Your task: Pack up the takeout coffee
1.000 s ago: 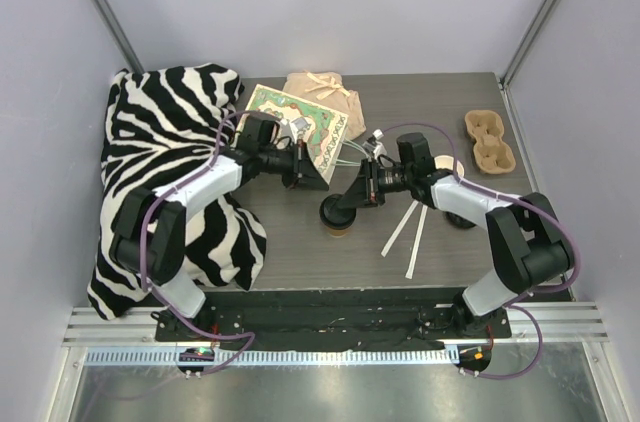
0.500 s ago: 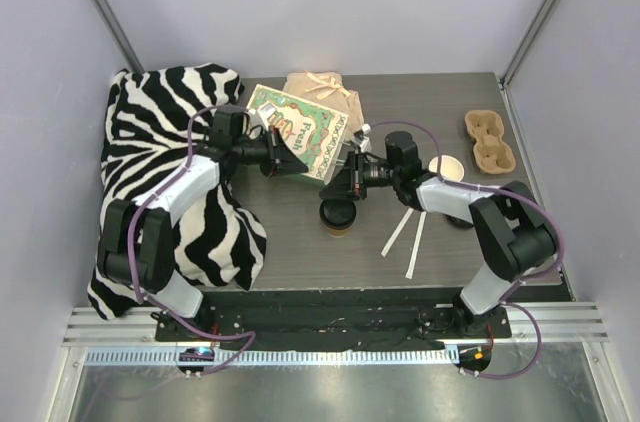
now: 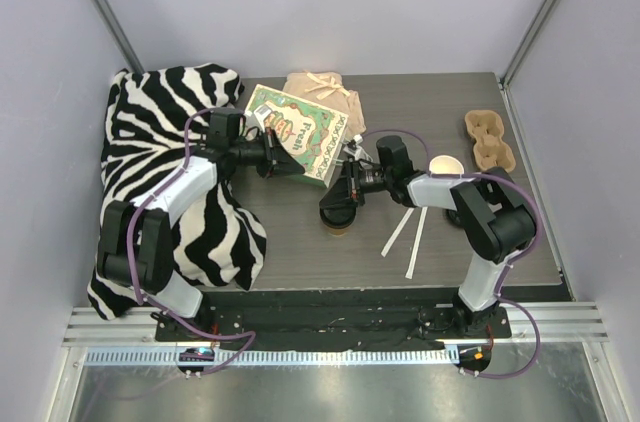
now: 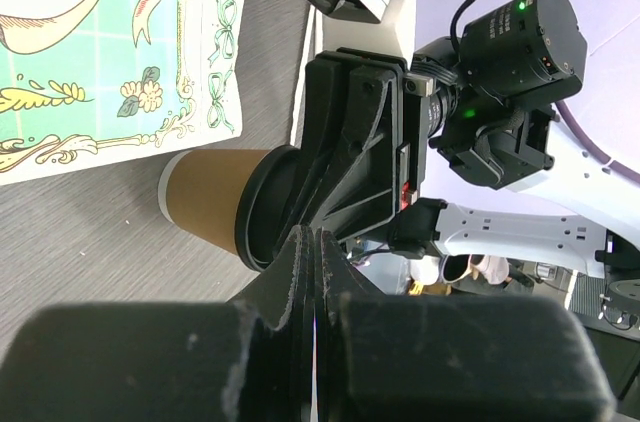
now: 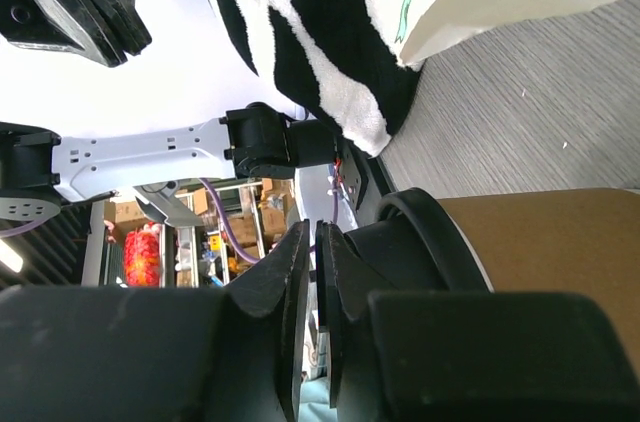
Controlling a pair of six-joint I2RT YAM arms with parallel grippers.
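**Lift by the rim, gently**

The takeout coffee [image 4: 205, 192] stands upright mid-way across the bench [image 3: 300, 252], near the printed bag [image 3: 300, 127]. The right gripper [image 5: 312, 234] jaws are clenched empty near its lid rim; the left gripper [image 4: 314, 247] jaws are clenched empty. Lift straight and slowly, lest the lid pop off.

The takeout coffee [image 4: 205, 210] has a matt kraft-brown paper wall. Its lid [image 4: 255, 204] is smooth black plastic with a faint sheen. The worktop [image 3: 300, 257] is matt grey with a fine wood-grain look (slightly ridged up close). At 9 o'clock lies a plush zebra cloth [image 3: 160, 122]. At 12 are a crumpled kraft paper bag [image 3: 325, 92] and a smooth printed paper bag [image 3: 300, 127]. At 2 is a rough moulded-pulp carrier [image 3: 488, 139].
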